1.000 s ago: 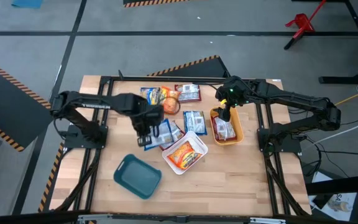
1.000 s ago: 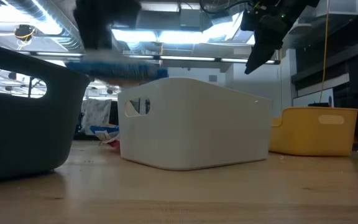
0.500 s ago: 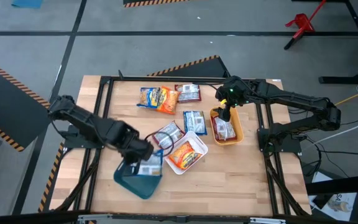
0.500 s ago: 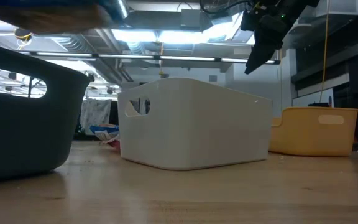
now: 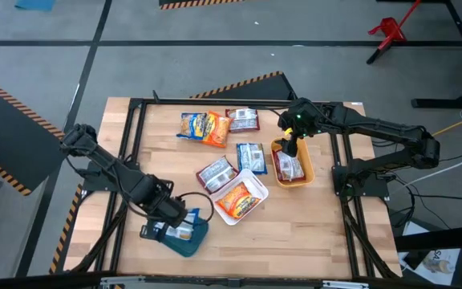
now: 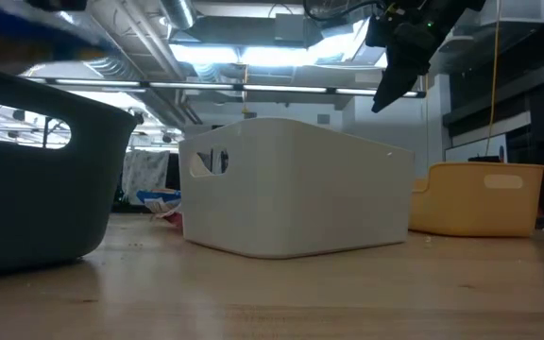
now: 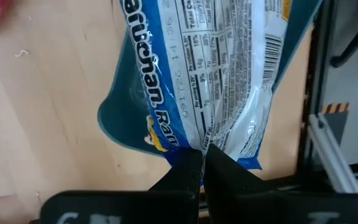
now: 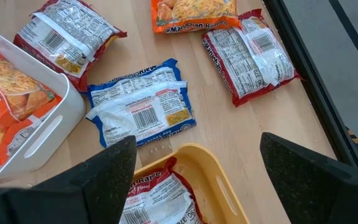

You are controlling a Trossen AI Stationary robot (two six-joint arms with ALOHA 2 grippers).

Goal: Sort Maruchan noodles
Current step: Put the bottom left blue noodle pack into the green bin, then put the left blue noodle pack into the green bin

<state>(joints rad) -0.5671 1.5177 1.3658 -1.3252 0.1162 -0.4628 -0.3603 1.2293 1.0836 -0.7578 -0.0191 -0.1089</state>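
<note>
My left gripper (image 5: 173,225) is over the teal bin (image 5: 184,239) at the near left of the table, shut on a blue-and-white noodle packet (image 7: 216,74). My right gripper (image 5: 289,146) hangs open above the yellow bin (image 5: 310,170), which holds a red packet (image 8: 157,202). An orange packet (image 5: 239,199) lies in the white bin (image 5: 257,178). Flat on the table lie a blue packet (image 8: 142,109), a red-and-silver one (image 8: 67,34), a red one (image 8: 253,50) and an orange one (image 5: 207,127). My left gripper pinches the blue packet between its two fingers at the packet's end seam (image 7: 211,142). The packet stretches away from the fingertips, printed back showing, over the teal bin. In the low view it is a blue blur (image 6: 26,19) above the bin's rim, lifted clear.
The white bin (image 6: 291,184) stands mid-table between the teal bin (image 6: 36,170) and the yellow bin (image 6: 480,198). A black frame (image 5: 135,144) runs along the table's edges. Bare wood lies near the front edge, right of the teal bin.
My left gripper carried the blue packet from the middle of the table toward the near-left, ending over the teal bin. It stayed shut on the packet throughout. The other packets lie where they were.
</note>
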